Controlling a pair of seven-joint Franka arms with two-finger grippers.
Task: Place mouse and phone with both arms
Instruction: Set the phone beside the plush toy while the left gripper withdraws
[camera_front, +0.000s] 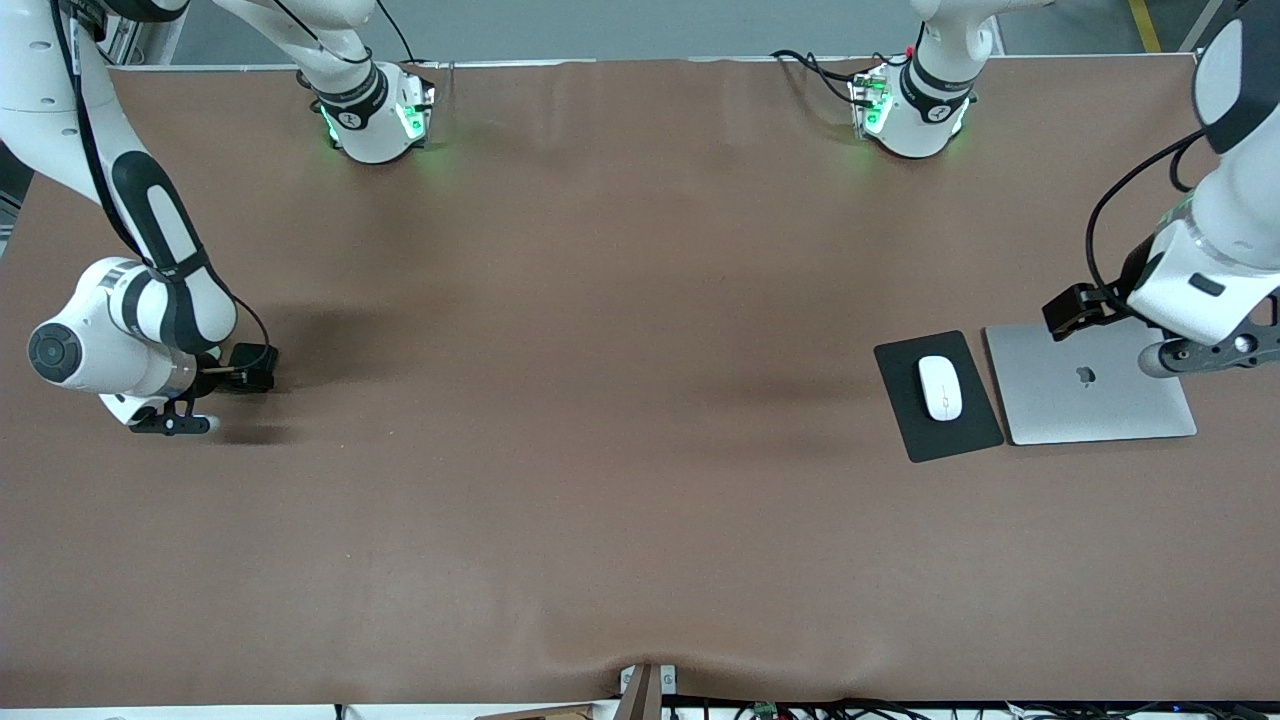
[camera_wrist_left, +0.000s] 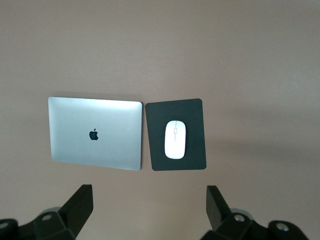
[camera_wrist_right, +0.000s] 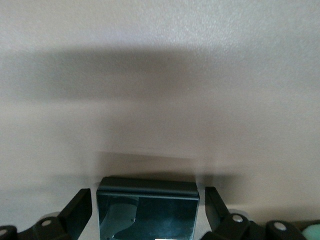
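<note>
Two arms were spread wide. Right gripper (camera_wrist_right: 147, 212), low at frame left, straddled the phone (camera_wrist_right: 147, 210) with fingers parted. Left gripper (camera_wrist_left: 150, 210) hung open over the laptop (camera_front: 1090, 385), frame right; mouse (camera_front: 940, 387) lay on the mouse pad (camera_front: 900, 390).

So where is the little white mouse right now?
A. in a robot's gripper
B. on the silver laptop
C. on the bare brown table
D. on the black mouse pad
D: the mouse lies on the black mouse pad, beside the closed silver laptop, and the open left gripper hangs above it without touching.
</note>
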